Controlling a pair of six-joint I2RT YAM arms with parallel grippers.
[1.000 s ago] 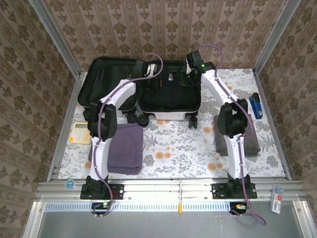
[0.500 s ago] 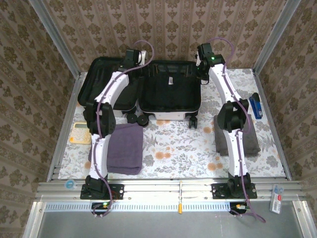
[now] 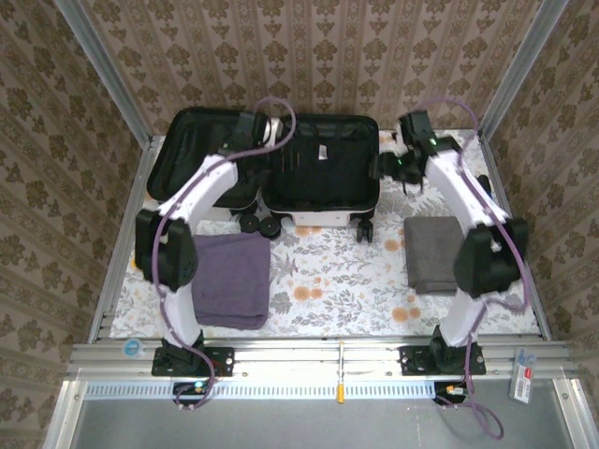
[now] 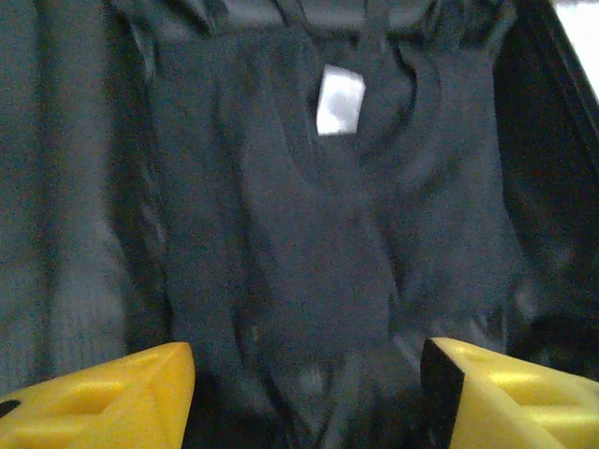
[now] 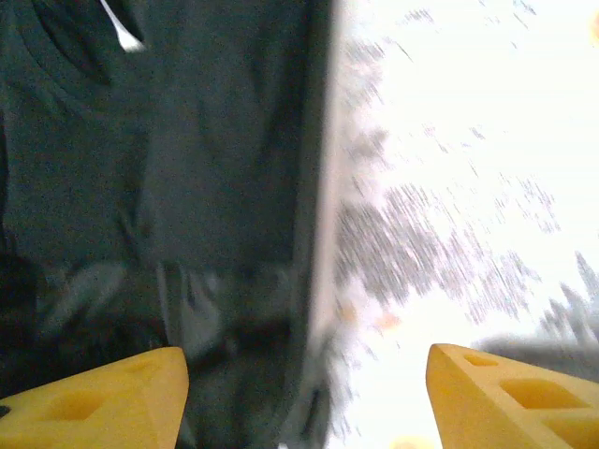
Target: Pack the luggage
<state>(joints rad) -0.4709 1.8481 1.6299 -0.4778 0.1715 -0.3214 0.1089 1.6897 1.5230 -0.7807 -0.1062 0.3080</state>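
The luggage (image 3: 323, 219) lay open at the far side of the table (image 3: 328, 281), with what looked like a dark garment (image 4: 309, 243) (white tag (image 4: 339, 101) at its collar) in the right half. The left gripper (image 4: 307, 379) hovered above that garment, jaws wide apart and empty. The right gripper (image 5: 307, 388) hung over the luggage's right rim, likewise spread, holding nothing. Nearer the arms lay a purple towel (image 3: 229, 279) on the left and a grey towel (image 3: 435, 253) on the right.
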